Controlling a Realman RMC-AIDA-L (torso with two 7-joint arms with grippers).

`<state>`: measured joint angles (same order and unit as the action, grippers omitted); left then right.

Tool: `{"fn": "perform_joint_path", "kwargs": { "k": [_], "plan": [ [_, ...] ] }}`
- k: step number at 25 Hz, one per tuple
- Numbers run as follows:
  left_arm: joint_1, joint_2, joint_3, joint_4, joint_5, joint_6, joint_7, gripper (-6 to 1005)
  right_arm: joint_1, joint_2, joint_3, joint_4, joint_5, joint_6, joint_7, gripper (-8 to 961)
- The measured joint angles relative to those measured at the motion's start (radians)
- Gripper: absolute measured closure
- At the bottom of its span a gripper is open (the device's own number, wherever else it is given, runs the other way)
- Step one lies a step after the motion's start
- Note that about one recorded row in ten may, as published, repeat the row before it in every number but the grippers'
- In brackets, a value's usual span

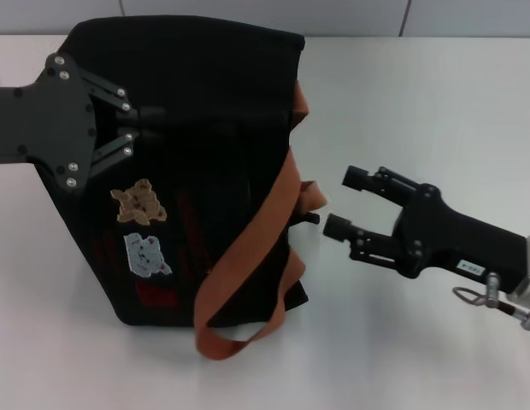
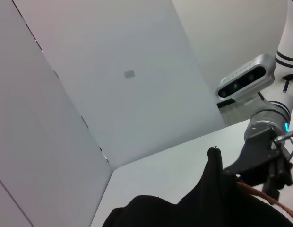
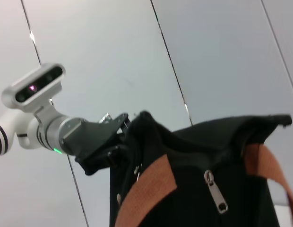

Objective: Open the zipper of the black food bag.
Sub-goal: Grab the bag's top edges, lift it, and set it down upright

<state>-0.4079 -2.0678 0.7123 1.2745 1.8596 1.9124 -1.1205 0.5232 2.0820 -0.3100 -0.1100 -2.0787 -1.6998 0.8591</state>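
Standing left of centre on the white counter (image 1: 419, 94): boxy black fabric food bag (image 1: 205, 102) with orange-brown strap handles (image 1: 265, 222), small tan and white bear patches on the near-left face, red lettering below. Pinned at the far-left side by the left tool (image 1: 150, 124), fingers pressed together into the black cloth. Hovering just right of the bag, the right tool (image 1: 342, 202), fingers apart, holding nothing. Running along the bag's right-hand top edge, the black zipper (image 3: 215, 191) with a small silver metal pull tab, seen only in the right wrist view, apparently fully closed. Best done by keeping the left hold firm, easing the right tool leftward onto the tab, pinching squarely, then pulling along the zip line, not across it.
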Motion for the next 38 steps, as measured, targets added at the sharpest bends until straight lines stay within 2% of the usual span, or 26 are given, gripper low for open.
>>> {"fn": "perform_joint_path", "kwargs": {
  "k": [8,11,16,21,34,38],
  "plan": [
    [0.005,-0.002,0.004,-0.040,-0.001,0.004,0.031,926,0.000,0.004,0.014,0.001,0.064,-0.011,-0.157,184],
    [0.002,-0.001,0.004,-0.057,0.000,0.003,0.032,927,0.012,0.007,0.030,0.064,0.079,0.023,-0.298,190],
    [0.000,-0.002,0.004,-0.061,0.000,0.005,0.031,927,0.035,0.007,0.030,0.118,0.079,0.078,-0.391,200],
    [-0.006,-0.002,0.016,-0.061,0.001,0.006,0.022,927,0.072,0.009,0.030,0.180,0.076,0.148,-0.483,440],
    [-0.013,-0.003,0.043,-0.061,0.001,-0.003,0.020,927,0.130,0.009,0.023,0.191,0.068,0.190,-0.484,451],
    [-0.014,-0.003,0.044,-0.062,0.001,-0.012,0.019,927,0.133,0.009,0.023,0.191,0.068,0.193,-0.483,556]
  ]
}}
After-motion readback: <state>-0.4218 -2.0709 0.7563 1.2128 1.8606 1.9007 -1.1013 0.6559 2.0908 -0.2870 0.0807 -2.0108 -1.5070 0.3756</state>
